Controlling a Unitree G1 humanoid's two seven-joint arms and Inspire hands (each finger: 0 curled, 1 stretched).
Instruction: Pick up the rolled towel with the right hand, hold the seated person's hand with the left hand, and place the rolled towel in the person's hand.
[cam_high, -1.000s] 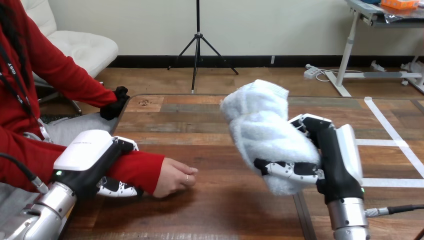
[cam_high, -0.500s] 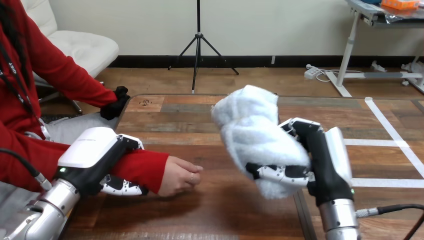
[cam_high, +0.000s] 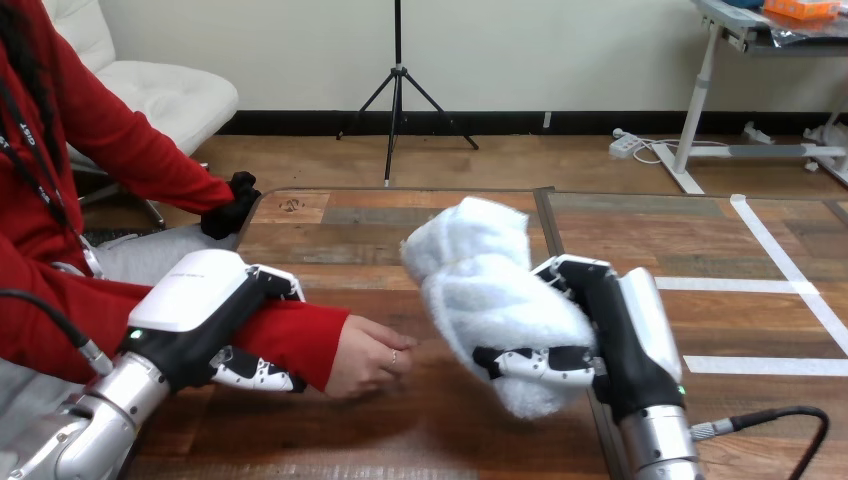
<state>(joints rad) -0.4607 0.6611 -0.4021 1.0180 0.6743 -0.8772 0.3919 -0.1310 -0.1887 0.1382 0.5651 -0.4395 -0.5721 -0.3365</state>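
Note:
A white rolled towel (cam_high: 485, 290) hangs above the table, tilted, with my right hand (cam_high: 600, 335) shut on it from the right side. To its left the person's hand (cam_high: 370, 352) is loosely curled just above the wood, a short gap from the towel. My left hand (cam_high: 215, 325) lies over the red sleeve just behind that wrist, and its fingers (cam_high: 250, 372) curl under the forearm.
A seam (cam_high: 545, 225) splits the wooden table (cam_high: 400, 235) into two panels. White tape lines (cam_high: 790, 275) cross the right panel. The person sits at the left edge, with their other, black-gloved hand (cam_high: 232, 205) near the table's far left corner.
My right hand has carried the towel leftward, closing most of the gap to the person's hand. My left hand and the held forearm have slid a little to the right.

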